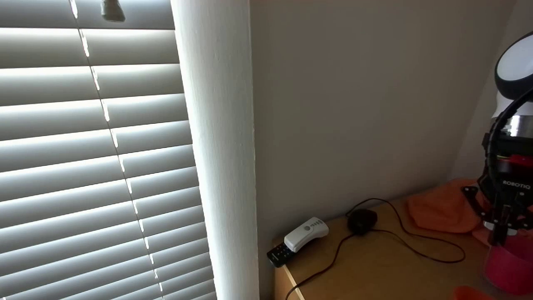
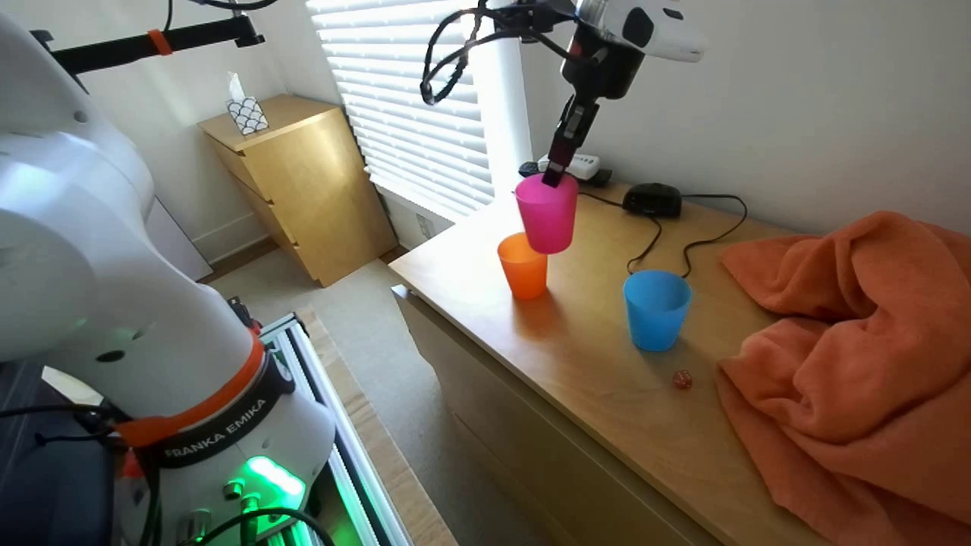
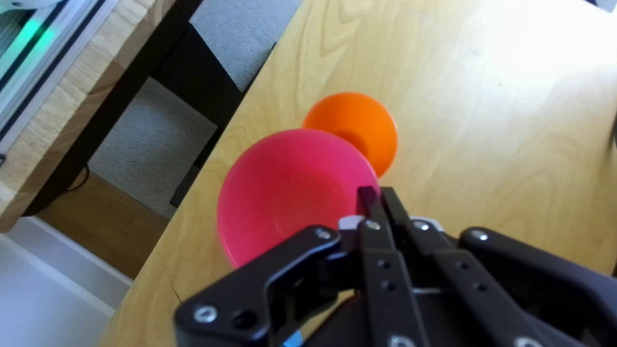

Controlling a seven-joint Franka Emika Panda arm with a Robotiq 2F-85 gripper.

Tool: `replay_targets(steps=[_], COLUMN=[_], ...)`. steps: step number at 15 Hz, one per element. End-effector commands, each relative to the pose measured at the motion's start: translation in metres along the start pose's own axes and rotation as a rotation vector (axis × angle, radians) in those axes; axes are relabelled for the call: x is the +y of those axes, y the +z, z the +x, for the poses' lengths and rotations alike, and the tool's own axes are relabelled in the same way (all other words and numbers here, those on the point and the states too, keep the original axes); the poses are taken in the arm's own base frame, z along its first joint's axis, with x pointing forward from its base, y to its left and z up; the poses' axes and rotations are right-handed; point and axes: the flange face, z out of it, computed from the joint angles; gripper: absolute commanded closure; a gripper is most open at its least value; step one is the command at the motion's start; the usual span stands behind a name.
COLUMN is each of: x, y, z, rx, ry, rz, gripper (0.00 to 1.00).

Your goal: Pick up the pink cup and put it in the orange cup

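The pink cup [image 2: 548, 221] is held in the air, nearly upright, and also shows in an exterior view [image 1: 510, 268] and in the wrist view [image 3: 284, 188]. My gripper [image 2: 555, 176] is shut on its rim, one finger inside and one outside; the fingertips show in the wrist view [image 3: 380, 193]. The orange cup [image 2: 522, 267] stands upright on the table beside and below the pink cup. In the wrist view the pink cup covers part of the orange cup [image 3: 366, 120]. Only the orange cup's top edge [image 1: 470, 293] shows in an exterior view.
A blue cup [image 2: 657, 311] and a red die [image 2: 682, 379] are on the wooden table [image 2: 576, 364]. An orange cloth [image 2: 872, 334] lies at one end. A black device [image 2: 652, 199] with cables and remotes [image 1: 306, 234] lie near the wall.
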Motion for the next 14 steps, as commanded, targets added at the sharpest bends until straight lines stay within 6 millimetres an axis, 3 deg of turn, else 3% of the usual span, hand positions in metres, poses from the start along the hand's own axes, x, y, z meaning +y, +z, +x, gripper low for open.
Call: replay_targets(steps=[1,5,14], x=[0.012,0.012,0.001], y=[-0.001,0.008,0.03], z=[-0.028,-0.038,-0.034], rx=[-0.037,-0.077,-0.105], ry=[-0.015,-0.036,-0.08], rz=[-0.027,-0.054,-0.029], gripper=[0.99,0.99,0.99])
